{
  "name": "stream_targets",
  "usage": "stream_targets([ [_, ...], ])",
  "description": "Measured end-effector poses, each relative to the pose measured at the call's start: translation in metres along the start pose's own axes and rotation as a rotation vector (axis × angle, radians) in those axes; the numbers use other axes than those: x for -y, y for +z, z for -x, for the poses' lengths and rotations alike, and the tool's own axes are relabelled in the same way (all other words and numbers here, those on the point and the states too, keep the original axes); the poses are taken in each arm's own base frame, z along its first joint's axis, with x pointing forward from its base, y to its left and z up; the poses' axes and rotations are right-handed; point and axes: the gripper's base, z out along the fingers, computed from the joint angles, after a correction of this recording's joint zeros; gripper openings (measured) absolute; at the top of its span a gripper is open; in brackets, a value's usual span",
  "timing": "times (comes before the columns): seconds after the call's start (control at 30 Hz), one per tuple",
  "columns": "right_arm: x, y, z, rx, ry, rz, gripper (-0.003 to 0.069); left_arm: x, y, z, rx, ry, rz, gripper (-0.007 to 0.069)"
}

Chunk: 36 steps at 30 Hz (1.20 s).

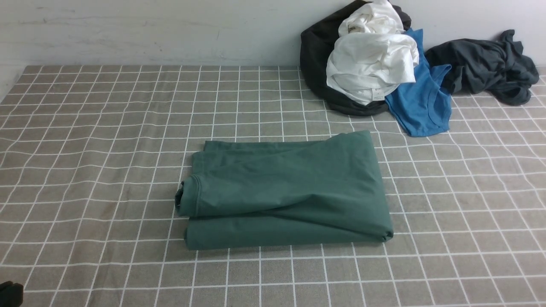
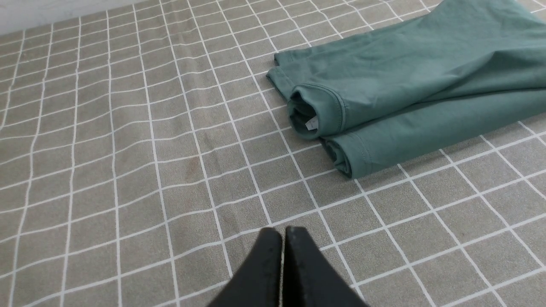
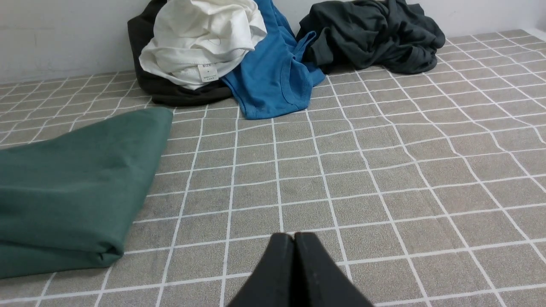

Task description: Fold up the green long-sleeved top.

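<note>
Looking at the front view, I see the green long-sleeved top [image 1: 286,192] lying folded into a compact rectangle near the middle of the table [image 1: 85,128], which is covered by a grey checked cloth. Its long axis runs left to right across the table. The neck opening (with a small white label inside) [image 2: 312,123] points toward the robot's left side, and the smooth folded edge is on the right.

The left claw [image 2: 283,238] has its two black fingers pressed together, holding nothing. It is above bare cloth, and the collar end of the top lies ahead of it, apart from it, not touching.

The right claw [image 3: 294,243] is also closed together and empty. The right end of the top [image 3: 76,187] lies ahead of it and to one side, near but not in contact.

At the far right of the table, against the wall, there is a pile of other clothes: a white garment [image 1: 371,64] on a black one [image 1: 315,55], a blue one [image 1: 422,102] beside them, and a dark grey one [image 1: 486,64] further right.
</note>
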Motion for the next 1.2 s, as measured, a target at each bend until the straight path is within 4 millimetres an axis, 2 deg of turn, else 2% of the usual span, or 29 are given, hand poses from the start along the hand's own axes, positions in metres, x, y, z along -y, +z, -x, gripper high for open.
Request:
stream_targets([
  [0.53, 0.000, 0.000, 0.000, 0.000, 0.000, 0.000, -0.0015, 0.000, 0.000, 0.000, 0.002, -0.003, -0.002, -0.0007],
  [0.63, 0.000, 0.000, 0.000, 0.000, 0.000, 0.000, -0.0015, 0.000, 0.005, -0.002, 0.037, -0.026, -0.006, -0.0007],
  [0.7, 0.000, 0.000, 0.000, 0.000, 0.000, 0.000, -0.0015, -0.002, 0.011, -0.004, 0.133, -0.037, 0.022, -0.0007],
  [0.83, 0.000, 0.000, 0.000, 0.000, 0.000, 0.000, -0.0015, -0.009, 0.023, -0.023, 0.306, -0.064, 0.135, -0.0007],
  [0.87, 0.000, 0.000, 0.000, 0.000, 0.000, 0.000, -0.0015, -0.011, 0.028, -0.036, 0.322, -0.071, 0.174, -0.0007],
  [0.9, 0.000, 0.000, 0.000, 0.000, 0.000, 0.000, -0.0015, -0.011, 0.027, -0.035, 0.332, -0.070, 0.176, -0.0007],
  [0.93, 0.000, 0.000, 0.000, 0.000, 0.000, 0.000, -0.0015, -0.013, 0.034, -0.052, 0.325, -0.065, 0.217, -0.0007],
  [1.0, 0.000, 0.000, 0.000, -0.001, 0.000, 0.000, -0.0015, -0.014, 0.039, -0.063, 0.292, -0.062, 0.238, -0.0007],
  [1.2, 0.000, 0.000, 0.000, -0.001, -0.001, 0.000, -0.0015, -0.014, 0.044, -0.077, 0.184, -0.123, 0.238, -0.0007],
])
